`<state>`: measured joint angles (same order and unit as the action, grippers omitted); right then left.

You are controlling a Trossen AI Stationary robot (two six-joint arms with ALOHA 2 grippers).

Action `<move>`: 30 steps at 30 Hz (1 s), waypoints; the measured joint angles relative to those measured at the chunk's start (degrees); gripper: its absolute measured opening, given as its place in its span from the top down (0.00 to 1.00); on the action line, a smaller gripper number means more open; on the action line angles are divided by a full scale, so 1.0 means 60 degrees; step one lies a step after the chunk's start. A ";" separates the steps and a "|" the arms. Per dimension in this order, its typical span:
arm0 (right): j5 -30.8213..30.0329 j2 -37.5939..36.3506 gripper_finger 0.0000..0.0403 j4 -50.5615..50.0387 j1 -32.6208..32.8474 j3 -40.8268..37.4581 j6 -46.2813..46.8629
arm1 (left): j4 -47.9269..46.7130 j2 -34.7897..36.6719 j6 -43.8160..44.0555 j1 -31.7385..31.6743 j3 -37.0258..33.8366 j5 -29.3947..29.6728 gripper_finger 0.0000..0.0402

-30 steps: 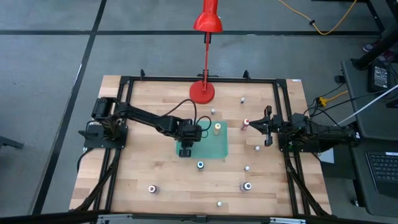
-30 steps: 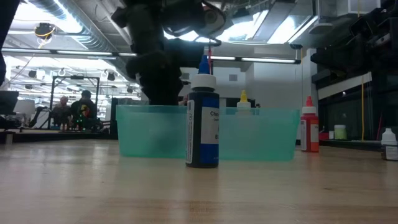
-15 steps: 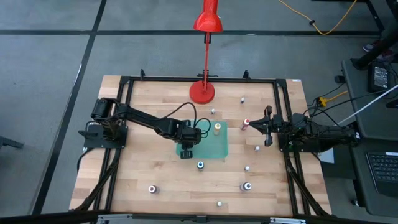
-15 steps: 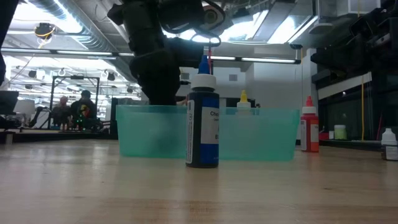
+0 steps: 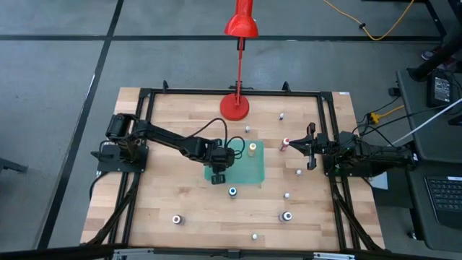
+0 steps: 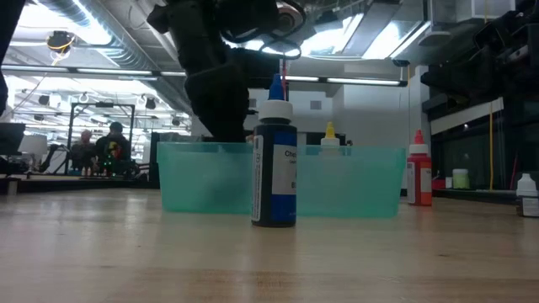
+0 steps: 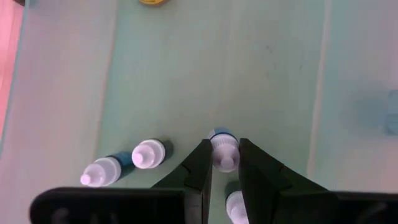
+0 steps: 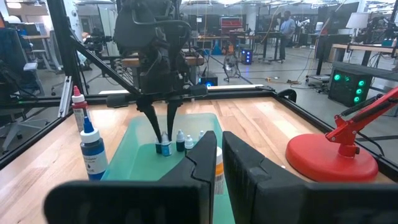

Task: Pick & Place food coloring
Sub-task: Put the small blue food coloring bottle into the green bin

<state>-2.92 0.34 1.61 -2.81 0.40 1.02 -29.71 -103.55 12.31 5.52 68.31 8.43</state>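
— Where is our left claw [image 7: 222, 163]?

— Inside the green tray [image 7: 273, 93], near its left edge, squeezing a small bottle [image 7: 223, 149].

— And our right claw [image 5: 310, 146]?

— Clenched, empty, by the surface's right edge.

Two dark jointed arms, black cables, tapered claw fingers [image 7: 200, 169]

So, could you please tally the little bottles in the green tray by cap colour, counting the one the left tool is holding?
White-capped bottles: 4 (including the white-capped bottle gripped by the left tool)
Yellow-capped bottle: 1
Total: 5, all within the green tray
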 joint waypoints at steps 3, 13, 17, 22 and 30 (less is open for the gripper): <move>0.0000 0.0002 0.92 0.0003 -0.0003 0.0000 0.0000 | -0.0019 0.0002 0.0113 0.0000 0.0000 -0.0050 0.86; 0.0000 0.0002 0.92 0.0001 -0.0003 0.0000 0.0000 | -0.0074 0.0164 0.0113 0.0079 0.0018 0.0018 0.86; 0.0000 0.0003 0.92 0.0000 -0.0002 0.0000 0.0000 | -0.0073 0.0164 0.0172 0.0038 0.0018 0.0186 0.86; 0.0000 0.0003 0.92 0.0000 0.0000 0.0000 0.0000 | -0.0073 0.0164 0.0168 0.0047 0.0018 0.0168 0.86; 0.0000 0.0003 0.92 0.0002 -0.0002 0.0000 0.0000 | -0.0073 0.0164 0.0172 0.0045 0.0018 0.0171 0.86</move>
<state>-2.92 0.36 1.62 -2.82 0.40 1.02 -30.15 -102.56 13.34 5.79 68.42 9.45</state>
